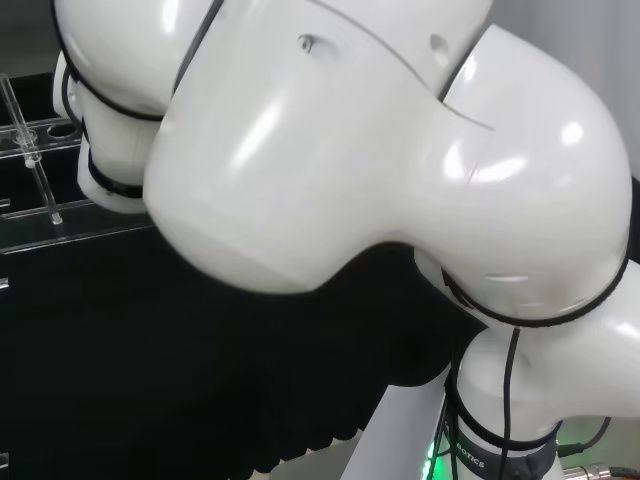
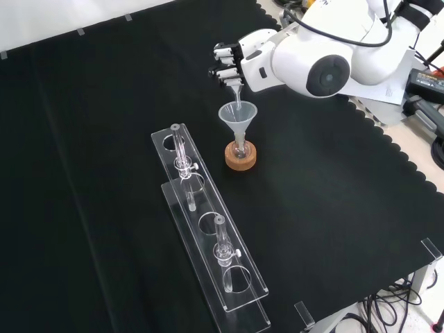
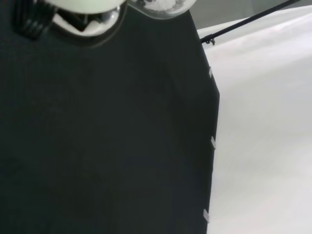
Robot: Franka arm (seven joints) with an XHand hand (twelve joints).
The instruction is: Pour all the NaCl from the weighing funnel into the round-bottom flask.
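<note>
Take the round cork ring stand (image 2: 240,155) as your landmark in the front view: the small clear glass round-bottom flask (image 2: 240,148) sits in it, and a clear cone-shaped funnel (image 2: 238,118) stands upright in the flask's neck. The black and white hand (image 2: 229,64) is directly above that cone, a little toward the view's top, with its fingers curled on a small clear weighing funnel (image 2: 235,90) whose long axis runs steeply down, so its spout points into the cone's open mouth from just above the rim. That alignment, spout over mouth, is what your pour depends on.

In the wrist view a rounded clear part with white grains in it (image 3: 161,5) sits beside the blurred hand (some NaCl looks to be inside yet, I'd judge), so more tilt seems called for.

The arm reaches in from the top right of that view, its big white link right of the stand. The clear plastic rack (image 2: 208,222) lies on the table below and left of the stand, well apart.
</note>
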